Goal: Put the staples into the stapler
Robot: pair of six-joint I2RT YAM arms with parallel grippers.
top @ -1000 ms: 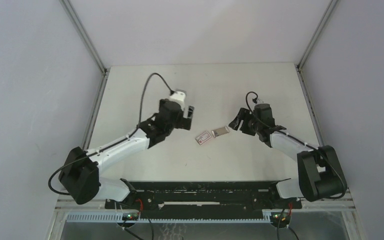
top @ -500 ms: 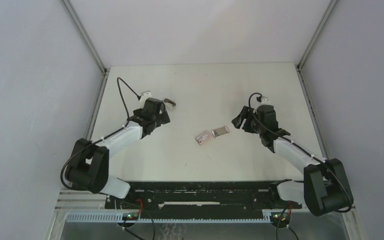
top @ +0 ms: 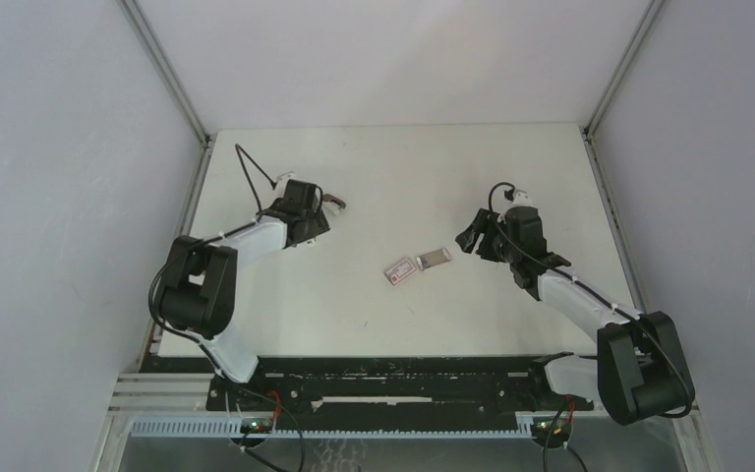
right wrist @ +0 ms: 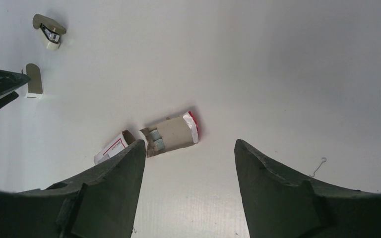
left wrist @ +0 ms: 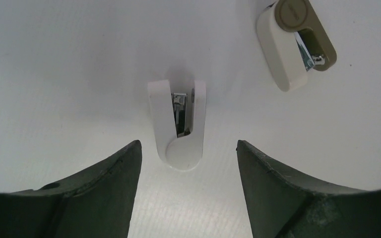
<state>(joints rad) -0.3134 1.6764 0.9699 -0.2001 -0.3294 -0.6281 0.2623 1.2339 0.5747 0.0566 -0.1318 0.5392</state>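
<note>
Both pairs of jaws stood open above the table (top: pixel 403 167).
The left gripper (left wrist: pixel 188 145) stood spread about a white stapler piece (left wrist: pixel 177 124), not touching it (a brown-topped stapler (left wrist: pixel 295 39) lay apart, beyond); the right gripper (right wrist: pixel 189 144) hung wide before the staples box (right wrist: pixel 171 133), which lay slid open mid-table.

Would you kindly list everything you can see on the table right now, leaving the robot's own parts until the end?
staple box sleeve: one, pink-red with a white label, mid-table
inner tray: one, grey-brown, out of the sleeve, end to end with it
white stapler part: one, white with metal inside, ahead of the left gripper
stapler: one, white and brown, just beyond the white part
bent wire: one, thin, by the right finger
table: one, white
left gripper: one, black, open
right gripper: one, black, open, to the right of the tray
</note>
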